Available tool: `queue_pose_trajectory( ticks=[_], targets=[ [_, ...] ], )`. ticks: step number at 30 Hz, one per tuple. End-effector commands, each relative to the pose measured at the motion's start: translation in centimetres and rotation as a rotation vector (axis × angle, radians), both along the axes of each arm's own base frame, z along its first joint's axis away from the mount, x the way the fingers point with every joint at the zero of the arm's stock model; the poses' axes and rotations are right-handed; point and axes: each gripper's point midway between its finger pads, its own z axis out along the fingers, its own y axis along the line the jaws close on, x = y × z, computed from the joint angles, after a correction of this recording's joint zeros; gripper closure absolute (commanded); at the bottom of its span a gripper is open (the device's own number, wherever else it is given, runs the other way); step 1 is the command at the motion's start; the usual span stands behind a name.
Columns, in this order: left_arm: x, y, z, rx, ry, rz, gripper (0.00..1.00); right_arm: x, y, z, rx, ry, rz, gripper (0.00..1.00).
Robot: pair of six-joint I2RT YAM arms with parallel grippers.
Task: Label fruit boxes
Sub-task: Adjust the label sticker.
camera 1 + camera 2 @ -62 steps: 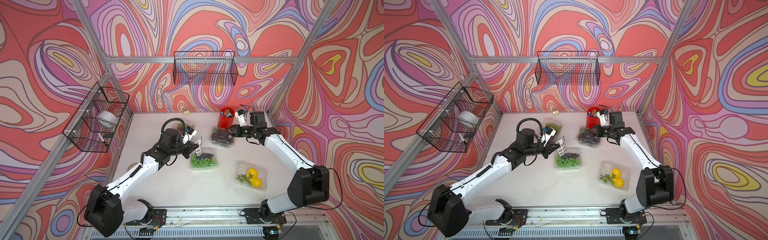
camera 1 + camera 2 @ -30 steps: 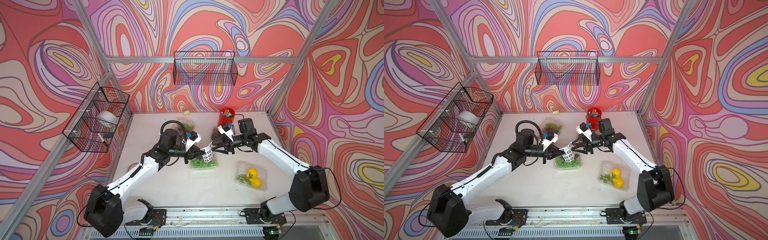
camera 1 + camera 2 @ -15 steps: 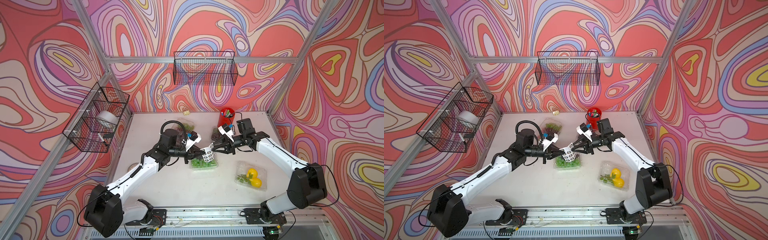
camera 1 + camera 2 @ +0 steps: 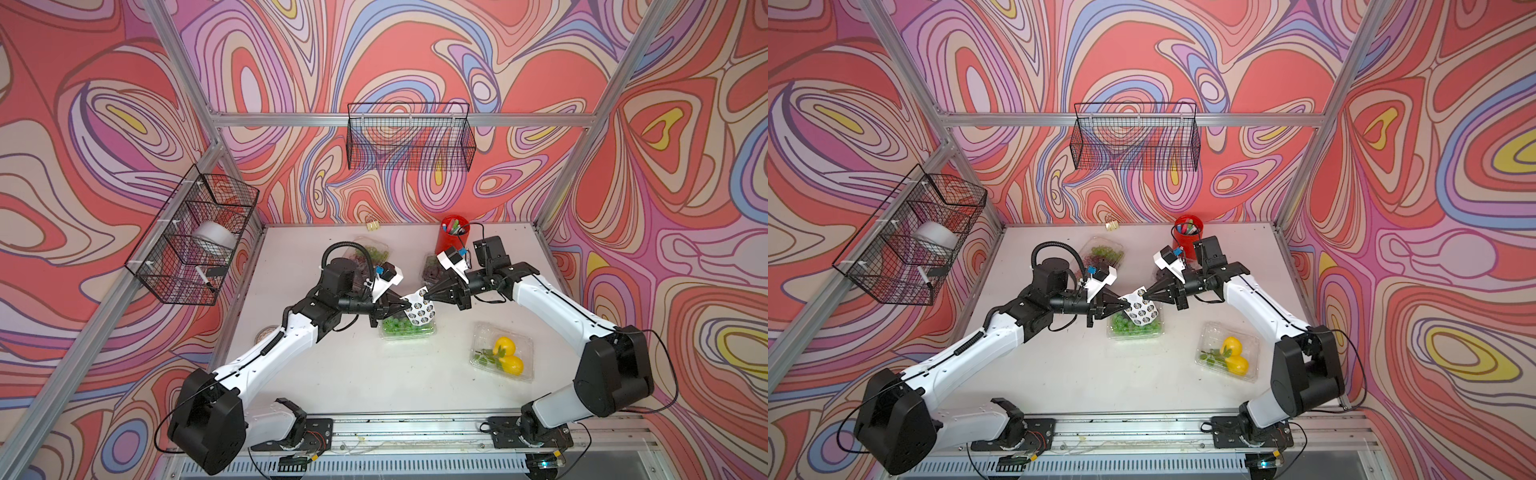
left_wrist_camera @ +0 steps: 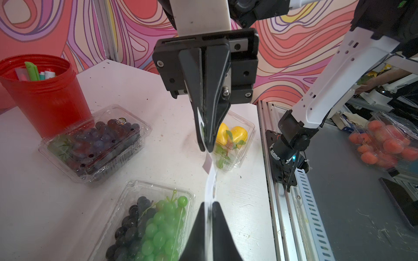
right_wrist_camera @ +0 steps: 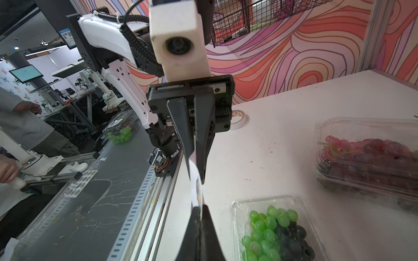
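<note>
My left gripper (image 4: 405, 307) and right gripper (image 4: 426, 296) are both pinched closed on the sticker sheet (image 4: 420, 313) above the green grape box (image 4: 399, 329). If I pull too hard, it may rip or slip out.

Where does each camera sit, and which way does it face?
Top views: high over the front, looking down on the white table; the left arm and right arm show whole.
Left wrist: on the left arm, looking past the left gripper at the right gripper; own fingertips show.
Right wrist: on the right arm, facing the opposite way, at the left gripper; own fingertips show.
Shared: both wrist views show the white sheet of round stickers pinched by both grippers, and the clear plastic box of green grapes.
</note>
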Motion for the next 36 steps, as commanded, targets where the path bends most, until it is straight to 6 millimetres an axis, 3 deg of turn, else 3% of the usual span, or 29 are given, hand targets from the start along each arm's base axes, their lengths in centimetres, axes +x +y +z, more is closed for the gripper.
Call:
queue_pose_trajectory(
  ticks=[1,8,14,25,36],
  targets=[
    [-0.2,-0.1,-0.4,-0.008,-0.010,-0.004,0.84,0.2,0.1,0.9,0.022,-0.035,0.013,1.00],
    [-0.3,-0.2,-0.7,-0.005,0.000,-0.006,0.83,0.4,0.2,1.8,0.039,-0.062,0.007,1.00],
    [-0.1,-0.1,-0.5,-0.005,-0.011,0.001,1.00,0.3,0.2,1.9,0.048,-0.055,0.013,1.00],
    [0.0,-0.7,0.2,-0.041,-0.014,-0.019,1.00,0.2,1.0,0.6,0.032,-0.033,0.005,1.00],
    [0.1,-0.7,0.6,-0.049,-0.032,-0.006,1.00,1.7,1.0,-0.2,-0.007,-0.058,-0.108,0.98]
  ],
)
